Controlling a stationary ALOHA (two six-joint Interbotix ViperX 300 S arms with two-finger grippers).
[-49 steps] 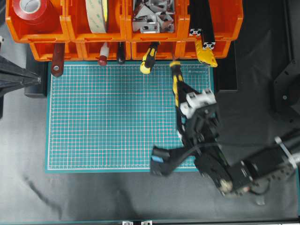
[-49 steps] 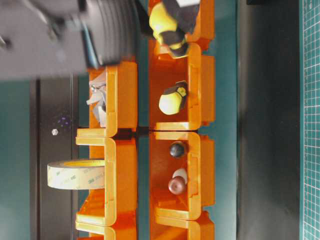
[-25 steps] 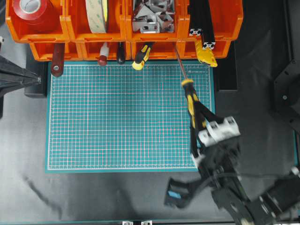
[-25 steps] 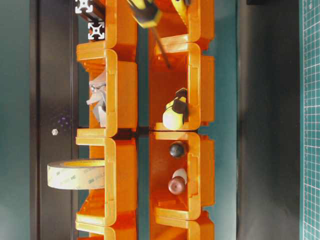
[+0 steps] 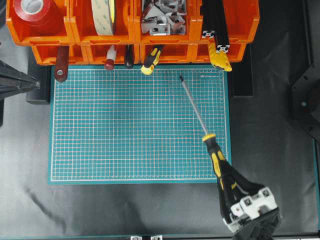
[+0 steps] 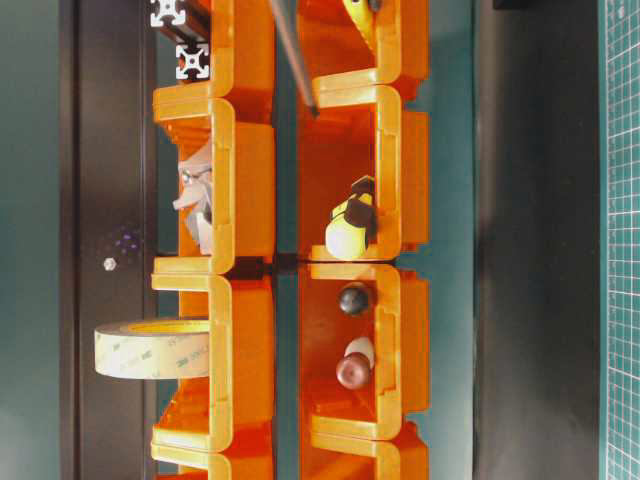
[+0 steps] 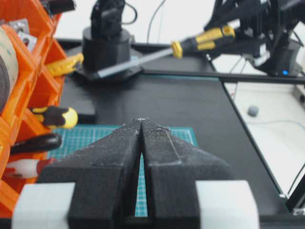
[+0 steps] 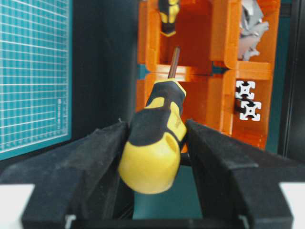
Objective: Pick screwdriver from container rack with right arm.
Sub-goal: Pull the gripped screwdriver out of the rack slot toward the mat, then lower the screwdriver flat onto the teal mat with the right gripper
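Note:
The screwdriver (image 5: 216, 155) hangs over the green mat's near right corner, and its steel shaft (image 5: 192, 102) points back at the container rack (image 5: 248, 22), the tip clear of the bins. My right gripper (image 5: 223, 172) is shut on its chunky yellow and black handle (image 8: 155, 143), one black finger pressed on each side. From the table-level view only the shaft tip (image 6: 297, 65) shows, in front of the rack (image 6: 250, 180). My left gripper (image 7: 142, 122) is shut and empty at the left, high beside the mat, and its view shows the screwdriver (image 7: 200, 40) held in the air.
The green cutting mat (image 5: 125, 125) lies in front of the rack. A smaller yellow-and-black tool (image 5: 150, 59), a red-handled tool (image 5: 110, 59) and a yellow knife (image 5: 220, 59) stick out of the lower bins. Tape rolls (image 5: 35, 12), metal brackets and black extrusions (image 5: 215, 22) fill the upper bins.
My right gripper has drawn back toward the near right corner with the screwdriver. The shaft has slid fully out of the rack. The smaller yellow tool shifted slightly left in its bin.

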